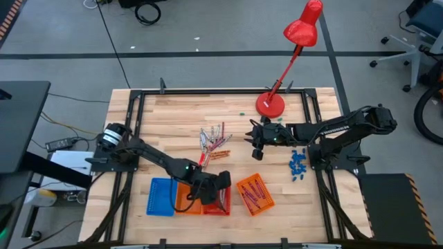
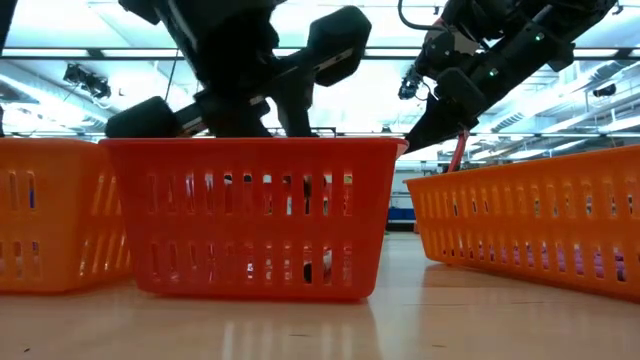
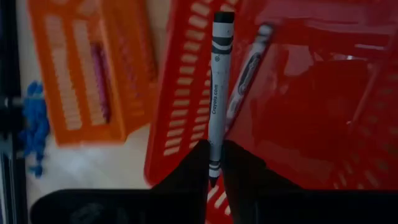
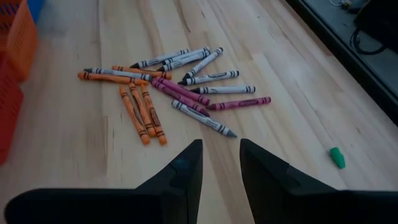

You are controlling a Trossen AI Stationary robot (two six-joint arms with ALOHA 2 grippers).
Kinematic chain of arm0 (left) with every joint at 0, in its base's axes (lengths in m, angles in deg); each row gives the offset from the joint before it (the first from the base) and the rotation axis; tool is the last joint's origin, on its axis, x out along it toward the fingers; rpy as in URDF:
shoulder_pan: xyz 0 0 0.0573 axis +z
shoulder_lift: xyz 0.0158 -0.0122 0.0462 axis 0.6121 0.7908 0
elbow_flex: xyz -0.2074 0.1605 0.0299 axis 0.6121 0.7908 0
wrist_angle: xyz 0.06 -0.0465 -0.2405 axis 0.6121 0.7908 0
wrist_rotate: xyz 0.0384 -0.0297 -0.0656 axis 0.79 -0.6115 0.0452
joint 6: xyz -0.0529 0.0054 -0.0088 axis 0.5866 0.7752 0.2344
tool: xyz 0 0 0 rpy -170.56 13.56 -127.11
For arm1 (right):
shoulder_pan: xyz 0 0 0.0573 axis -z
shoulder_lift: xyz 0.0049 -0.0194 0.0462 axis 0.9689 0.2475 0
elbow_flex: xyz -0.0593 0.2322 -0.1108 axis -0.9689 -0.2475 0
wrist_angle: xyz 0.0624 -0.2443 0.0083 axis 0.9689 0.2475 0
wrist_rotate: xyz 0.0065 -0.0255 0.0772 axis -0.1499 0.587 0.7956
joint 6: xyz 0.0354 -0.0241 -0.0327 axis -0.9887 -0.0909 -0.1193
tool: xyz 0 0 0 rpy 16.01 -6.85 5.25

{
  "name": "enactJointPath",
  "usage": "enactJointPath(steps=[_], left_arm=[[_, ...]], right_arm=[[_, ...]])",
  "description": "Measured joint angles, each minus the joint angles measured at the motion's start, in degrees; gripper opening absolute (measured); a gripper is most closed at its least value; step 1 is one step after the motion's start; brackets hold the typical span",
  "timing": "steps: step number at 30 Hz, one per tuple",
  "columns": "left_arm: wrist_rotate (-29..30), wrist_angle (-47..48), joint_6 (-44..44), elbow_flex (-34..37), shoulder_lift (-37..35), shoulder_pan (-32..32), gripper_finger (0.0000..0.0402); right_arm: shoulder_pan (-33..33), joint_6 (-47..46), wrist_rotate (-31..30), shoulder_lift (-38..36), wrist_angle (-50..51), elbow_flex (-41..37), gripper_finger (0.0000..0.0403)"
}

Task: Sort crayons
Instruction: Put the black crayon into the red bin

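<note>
One grey crayon [image 3: 216, 93] is sitting between the fingers of your left gripper [image 3: 213, 163], and the two dark fingers are pinching its lower end. You are holding it over the red basket [image 3: 298, 118], with its tip pointing across the rim. Another grey crayon [image 3: 247, 74] is already lying inside that basket.

To do this step well, you are wanting the whole crayon over the basket floor, not over the wall with slots, before you let go. Keep it low so it is not bouncing out.

Your right gripper [image 4: 221, 165] is waiting with its fingers apart, holding nothing, over the bare wood near the loose crayons [image 4: 177, 90]. That pile is showing grey, orange and red-pink sticks, all touching or crossing.

From above you are seeing the whole row: a blue basket [image 1: 160, 197], an orange basket [image 1: 185, 199], the red one, and a second orange basket [image 1: 255, 194] standing apart with crayons in it. The red lamp [image 1: 287, 66] and the small blue bits [image 1: 298, 164] are showing there too. The left wrist view alone is showing the pinch itself. The low view is showing only basket walls and dark arms above them.
</note>
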Motion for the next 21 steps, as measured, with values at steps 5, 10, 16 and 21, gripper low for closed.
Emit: enactJointPath(steps=[5,10,16,21], left_arm=[[-0.72,0.05,-3.19,0.00,0.28,-0.03,0.0097],[2.57,0.39,-0.67,-0.08,-1.35,-0.35,0.0124],[5.08,2.19,4.98,-0.11,-7.76,1.25,0.0118],[5.25,7.61,13.96,-0.15,-12.18,6.90,0.0116]], right_arm=[[0.00,0.00,0.00,0.00,0.12,0.00,0.0111],[0.00,0.00,0.00,0.02,0.20,0.00,0.0111],[0.00,-0.37,0.00,0.02,0.34,0.00,0.0111],[0.00,-0.57,0.04,0.04,0.28,0.00,0.0111]])
